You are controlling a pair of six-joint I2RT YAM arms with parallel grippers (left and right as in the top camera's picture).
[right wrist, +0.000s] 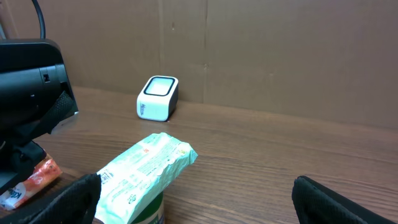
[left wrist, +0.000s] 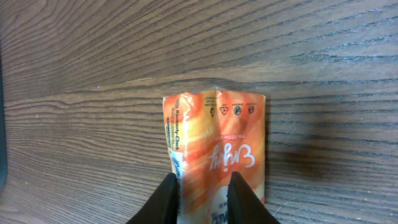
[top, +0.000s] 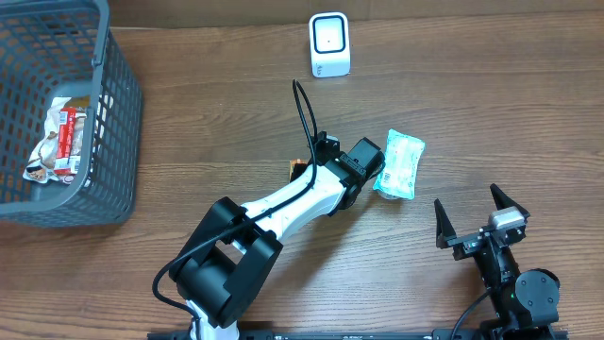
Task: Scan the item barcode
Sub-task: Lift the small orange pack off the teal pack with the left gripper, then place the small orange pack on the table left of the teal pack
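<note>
Orange packet (left wrist: 214, 143) flat on table (left wrist: 93, 62), between left hand (left wrist: 204, 196) fingertips.

Top camera looks down on the whole table (top: 472, 85). Left camera is close above the packet (left wrist: 217, 143). Right camera, low, shares the scanner (top: 329, 44) with top.

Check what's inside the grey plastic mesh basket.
A crumpled silver-and-red snack packet lies on the floor of the grey plastic mesh basket. The basket's near and right walls cover the floor's edges, so anything lying there cannot be seen.
</note>
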